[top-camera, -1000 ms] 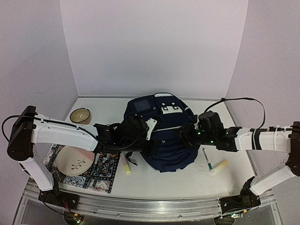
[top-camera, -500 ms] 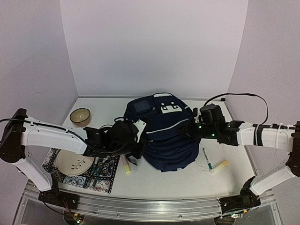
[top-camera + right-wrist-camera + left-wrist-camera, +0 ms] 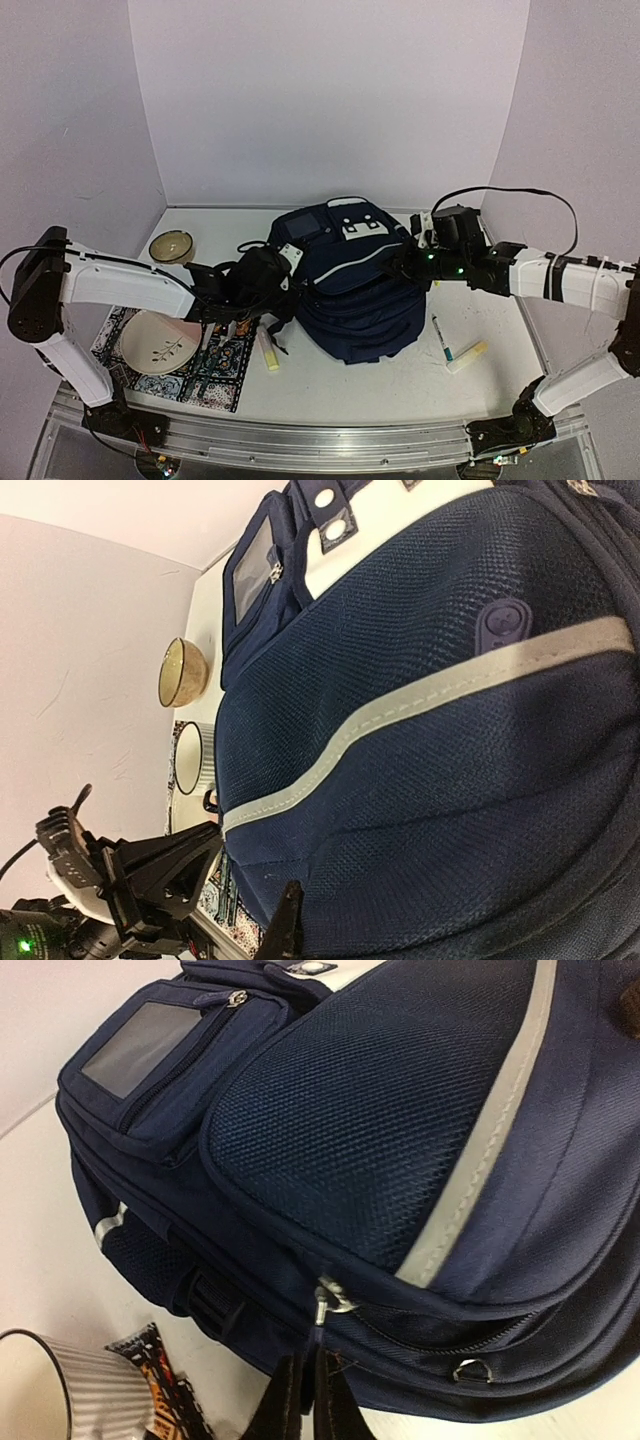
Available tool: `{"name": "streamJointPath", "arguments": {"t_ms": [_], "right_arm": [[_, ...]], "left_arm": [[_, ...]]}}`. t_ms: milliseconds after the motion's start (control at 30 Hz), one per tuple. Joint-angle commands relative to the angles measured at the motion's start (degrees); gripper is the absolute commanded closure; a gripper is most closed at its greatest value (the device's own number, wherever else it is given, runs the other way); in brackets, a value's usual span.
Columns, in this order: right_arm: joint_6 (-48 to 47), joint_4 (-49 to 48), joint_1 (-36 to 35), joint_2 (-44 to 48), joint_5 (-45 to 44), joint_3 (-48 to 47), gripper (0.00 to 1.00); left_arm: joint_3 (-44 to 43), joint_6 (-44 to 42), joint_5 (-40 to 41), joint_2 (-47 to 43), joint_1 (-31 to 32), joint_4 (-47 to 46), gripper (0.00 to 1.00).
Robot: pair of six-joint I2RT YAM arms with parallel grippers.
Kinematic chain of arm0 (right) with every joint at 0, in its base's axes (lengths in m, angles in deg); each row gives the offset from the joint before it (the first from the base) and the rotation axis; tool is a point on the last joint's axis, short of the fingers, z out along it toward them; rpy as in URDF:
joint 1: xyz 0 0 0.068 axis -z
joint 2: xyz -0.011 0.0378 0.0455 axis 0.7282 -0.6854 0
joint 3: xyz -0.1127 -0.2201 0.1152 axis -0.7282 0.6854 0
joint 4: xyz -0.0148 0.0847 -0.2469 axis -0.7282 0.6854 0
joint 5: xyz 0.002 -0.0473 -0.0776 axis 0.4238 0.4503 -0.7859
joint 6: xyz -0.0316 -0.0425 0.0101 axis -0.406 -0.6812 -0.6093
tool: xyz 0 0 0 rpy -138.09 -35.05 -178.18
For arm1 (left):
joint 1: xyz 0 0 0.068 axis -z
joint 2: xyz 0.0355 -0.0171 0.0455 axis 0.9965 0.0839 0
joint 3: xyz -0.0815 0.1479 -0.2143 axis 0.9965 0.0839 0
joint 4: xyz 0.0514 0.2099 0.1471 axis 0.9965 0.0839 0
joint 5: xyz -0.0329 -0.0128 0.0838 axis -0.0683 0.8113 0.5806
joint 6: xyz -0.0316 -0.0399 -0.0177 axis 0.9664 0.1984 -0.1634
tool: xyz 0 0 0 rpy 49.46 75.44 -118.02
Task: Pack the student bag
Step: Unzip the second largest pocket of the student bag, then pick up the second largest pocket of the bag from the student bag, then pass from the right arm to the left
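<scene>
The student bag (image 3: 352, 290), dark navy with a white stripe, lies in the middle of the table. My left gripper (image 3: 278, 290) is at its left side. In the left wrist view the gripper (image 3: 312, 1368) is shut on the dark pull tab (image 3: 319, 1336) hanging from a metal zipper slider (image 3: 328, 1300) on the bag (image 3: 400, 1110). My right gripper (image 3: 402, 263) is on the bag's upper right. In the right wrist view one finger (image 3: 285, 930) presses against the bag's mesh fabric (image 3: 430, 740), which folds at its tip; the other finger is hidden behind the fabric.
A tan bowl (image 3: 172, 246) stands at the left back. A white plate (image 3: 158, 342) lies on a patterned mat (image 3: 222, 375) at the left front. A pale stick (image 3: 268, 352) lies beside the mat. A pen (image 3: 441, 338) and a yellow marker (image 3: 467, 355) lie right of the bag.
</scene>
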Motion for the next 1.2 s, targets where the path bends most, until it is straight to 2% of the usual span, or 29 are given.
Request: {"name": "streamJointPath", "arguments": {"t_ms": [0, 100, 200, 400, 600, 833, 1033, 1167], "right_arm": [[-3.7, 1.6, 0.7, 0.3, 0.9, -3.3, 0.94], [-4.0, 1.6, 0.7, 0.7, 0.2, -3.2, 0.89], [-4.3, 1.6, 0.7, 0.5, 0.4, -3.7, 0.89], [-4.3, 0.9, 0.7, -0.2, 2.0, -6.0, 0.88], [-3.8, 0.8, 0.7, -0.9, 4.1, -8.7, 0.88], [-2.8, 0.1, 0.7, -1.3, 4.8, -8.5, 0.87], [-2.5, -0.4, 0.6, -1.5, 5.3, -8.3, 0.87], [-2.6, -0.5, 0.5, -1.6, 5.4, -8.1, 0.86]], "left_arm": [[-2.3, -1.5, 5.2, -0.5, -2.4, 1.7, 0.84], [-1.3, -2.4, 2.1, -3.6, -2.4, 0.6, 0.65], [-0.8, -4.0, -1.8, -6.6, -2.3, -0.8, 0.54], [-2.9, -8.4, -9.3, -6.8, -1.3, -4.5, 0.42], [-5.6, -16.2, -8.2, -2.9, 2.1, -8.8, 0.35], [-10.8, -21.6, -1.3, 4.6, 6.6, -11.7, 0.25], [-15.9, -23.6, 10.1, 12.1, 7.7, -12.3, 0.23], [-18.9, -22.9, 18.7, 15.6, 7.7, -12.4, 0.27]]}}
